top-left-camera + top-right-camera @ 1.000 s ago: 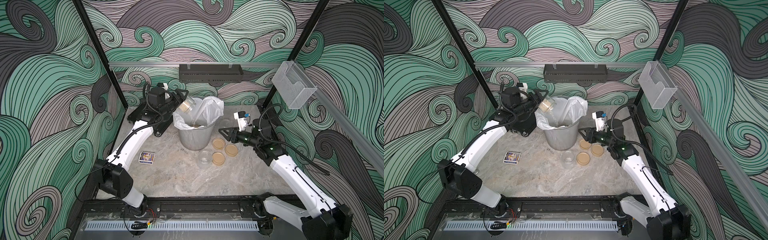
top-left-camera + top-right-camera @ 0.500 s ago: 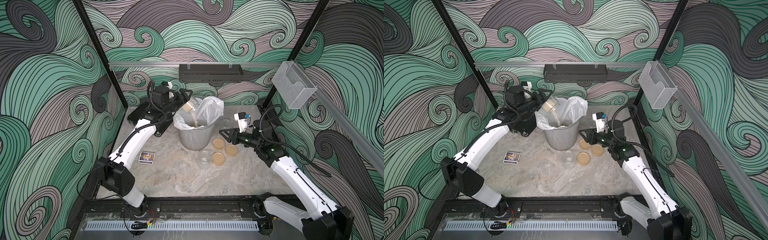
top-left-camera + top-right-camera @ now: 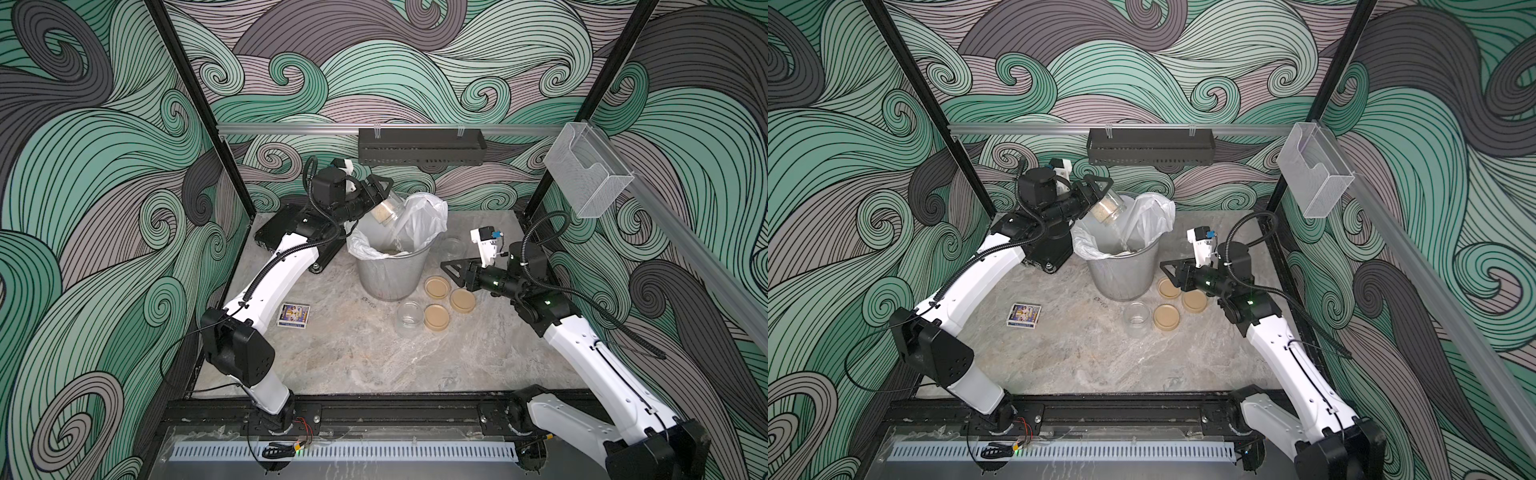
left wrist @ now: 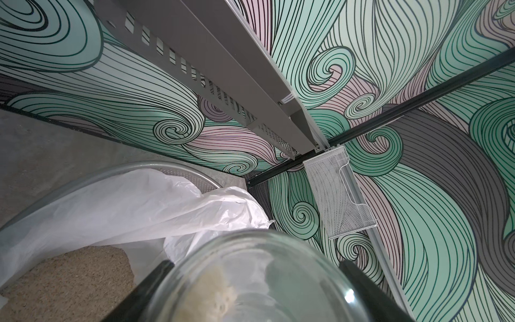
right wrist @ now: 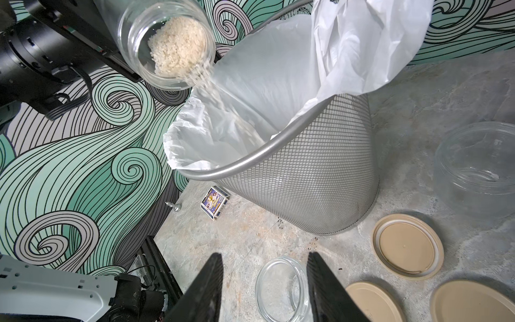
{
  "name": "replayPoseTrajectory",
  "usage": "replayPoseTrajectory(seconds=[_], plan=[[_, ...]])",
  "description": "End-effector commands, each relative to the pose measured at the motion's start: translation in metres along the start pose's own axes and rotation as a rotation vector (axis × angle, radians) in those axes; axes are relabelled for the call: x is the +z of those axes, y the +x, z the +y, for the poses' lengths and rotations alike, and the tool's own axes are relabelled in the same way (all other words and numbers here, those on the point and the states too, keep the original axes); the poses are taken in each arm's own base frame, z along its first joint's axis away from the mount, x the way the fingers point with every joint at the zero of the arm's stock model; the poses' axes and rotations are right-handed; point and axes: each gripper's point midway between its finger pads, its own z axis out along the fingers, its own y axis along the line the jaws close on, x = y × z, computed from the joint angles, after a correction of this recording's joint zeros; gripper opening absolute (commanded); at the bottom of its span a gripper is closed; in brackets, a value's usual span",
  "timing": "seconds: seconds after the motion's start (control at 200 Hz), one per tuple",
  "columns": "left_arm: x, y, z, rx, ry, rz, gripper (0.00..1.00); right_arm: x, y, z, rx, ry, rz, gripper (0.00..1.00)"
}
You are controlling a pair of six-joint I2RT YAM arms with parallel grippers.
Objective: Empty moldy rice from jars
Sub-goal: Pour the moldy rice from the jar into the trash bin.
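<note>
I'm working front to back. Nearest me on the worktop (image 3: pixel 374 361), a small box (image 3: pixel 294 316) is lying flat, well apart from everything else. Next, the front jar (image 3: pixel 409 318) is standing upright w/ no lid, looking empty. One of three lids (image 3: pixel 436 318) is lying just beside it, and the other two are sitting a bit further back, nr the bin's foot.

The right gripper (image 3: pixel 453 272) is hovering over those lids w/ jaws parted, gripping nothing. In its wrist view the front jar (image 5: pixel 281 284) is showing below, btwn the fingers (image 5: pixel 211 278), untouched.

The bin (image 3: pixel 388 278) is standing mid-worktop, its white liner (image 3: pixel 424 216) bunching up over the far rim. The far jar (image 3: pixel 454 246) is sitting just behind it on the right arm's side, open and empty.

Over the bin, the left gripper (image 3: pixel 380 195) is clamping the held jar (image 3: pixel 388 212), tilted mouth-down. Rice (image 5: pixel 178 50) is streaming from the mouth into the liner, w/ some left inside. A pile is lying at the liner's bottom in the left wrist view.

Furthest back, a black shelf (image 3: pixel 419 145) is hanging on the wall.
</note>
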Motion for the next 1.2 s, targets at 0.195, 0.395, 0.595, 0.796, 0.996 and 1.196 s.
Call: replayPoseTrajectory(seconds=[0.195,0.395,0.595,0.796,0.996,1.196], plan=[[-0.008,-0.019,-0.039,0.075,0.077,-0.065,0.54,-0.003,0.0,-0.003,-0.017,0.01,-0.007,0.49],[-0.008,-0.018,-0.04,0.113,0.065,-0.063,0.54,-0.003,0.0,-0.003,-0.014,0.011,-0.006,0.49],[-0.012,-0.018,-0.039,0.158,0.042,-0.07,0.54,-0.002,-0.001,-0.004,-0.007,0.011,-0.006,0.49],[-0.016,-0.019,-0.038,0.213,0.021,-0.078,0.54,0.0,-0.002,-0.003,0.001,0.007,-0.006,0.49],[-0.019,-0.019,-0.035,0.254,-0.003,-0.079,0.54,0.002,-0.004,-0.003,0.009,-0.003,-0.001,0.49],[-0.022,-0.02,-0.033,0.312,-0.032,-0.089,0.54,0.004,-0.005,-0.002,0.012,-0.008,0.004,0.48]])
